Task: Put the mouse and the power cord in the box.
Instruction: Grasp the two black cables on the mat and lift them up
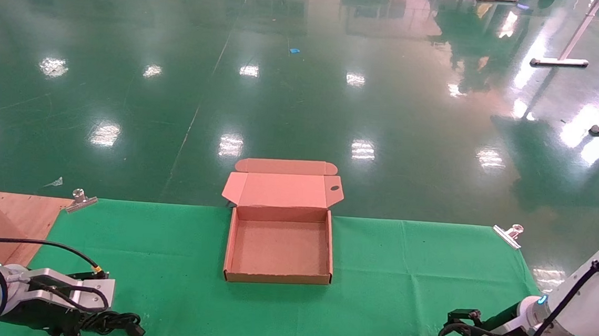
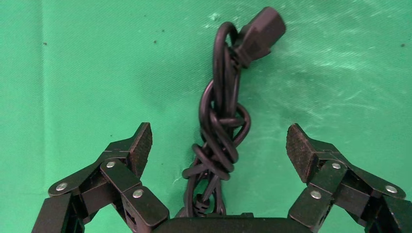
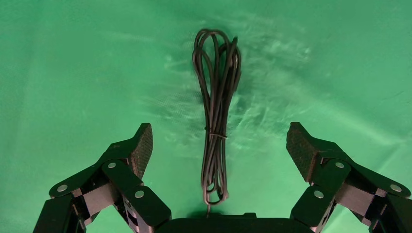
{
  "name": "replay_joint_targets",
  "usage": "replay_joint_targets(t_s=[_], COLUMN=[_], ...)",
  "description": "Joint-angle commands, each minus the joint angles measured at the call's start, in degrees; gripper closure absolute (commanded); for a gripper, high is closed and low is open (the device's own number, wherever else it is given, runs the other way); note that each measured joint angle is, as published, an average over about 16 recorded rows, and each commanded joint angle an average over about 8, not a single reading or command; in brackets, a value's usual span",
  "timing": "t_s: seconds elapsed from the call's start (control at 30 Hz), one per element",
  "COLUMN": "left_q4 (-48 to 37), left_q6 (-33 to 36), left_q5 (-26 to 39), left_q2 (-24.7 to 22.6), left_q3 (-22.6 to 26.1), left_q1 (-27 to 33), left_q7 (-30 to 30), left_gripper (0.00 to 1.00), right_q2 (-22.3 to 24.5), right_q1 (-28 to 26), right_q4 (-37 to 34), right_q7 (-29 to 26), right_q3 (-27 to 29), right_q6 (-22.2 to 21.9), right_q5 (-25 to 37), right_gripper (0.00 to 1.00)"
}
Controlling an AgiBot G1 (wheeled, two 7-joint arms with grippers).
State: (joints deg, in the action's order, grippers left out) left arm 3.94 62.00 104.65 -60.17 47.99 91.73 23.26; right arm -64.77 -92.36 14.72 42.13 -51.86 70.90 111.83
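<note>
The open brown box [image 1: 277, 278] sits empty at the middle of the green cloth, its flap lid [image 1: 282, 190] folded back past the far edge. The black power cord [image 2: 221, 131], knotted into a bundle with its plug [image 2: 260, 31] at the far end, lies at the front left [image 1: 114, 324]. My left gripper [image 2: 218, 141] is open just above it, a finger on each side. My right gripper [image 3: 218, 138] is open at the front right over a thin tied cable bundle [image 3: 216, 111]. The mouse is hidden.
Green cloth [image 1: 402, 280] covers the table, held by metal clips at the far left [image 1: 80, 199] and far right [image 1: 508, 234] corners. A wooden board [image 1: 17, 211] borders the left side. Beyond the table's far edge is glossy green floor.
</note>
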Motion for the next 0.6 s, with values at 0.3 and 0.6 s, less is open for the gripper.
replay_joint_targets(t_s=[0.3,0.6], left_q4=[-2.2,-3.0], left_q6=[-2.8,-3.9], left_q5=[0.3,0.7], left_q2=[-0.8,-1.0], left_q3=[0.2,0.4], left_q1=[-0.4,-0.2], left_q7=[1.7,2.6], left_gripper=[0.88,1.0], right_q2=[-2.2,-3.7], right_q1=[-0.6,-0.8], right_q4=[-6.4,-9.8], right_q7=[3.8,5.9], right_q3=[0.4,0.3], right_q6=[-2.3,-4.0], right_q5=[-0.6,-0.5], right_gripper=[0.95,1.0])
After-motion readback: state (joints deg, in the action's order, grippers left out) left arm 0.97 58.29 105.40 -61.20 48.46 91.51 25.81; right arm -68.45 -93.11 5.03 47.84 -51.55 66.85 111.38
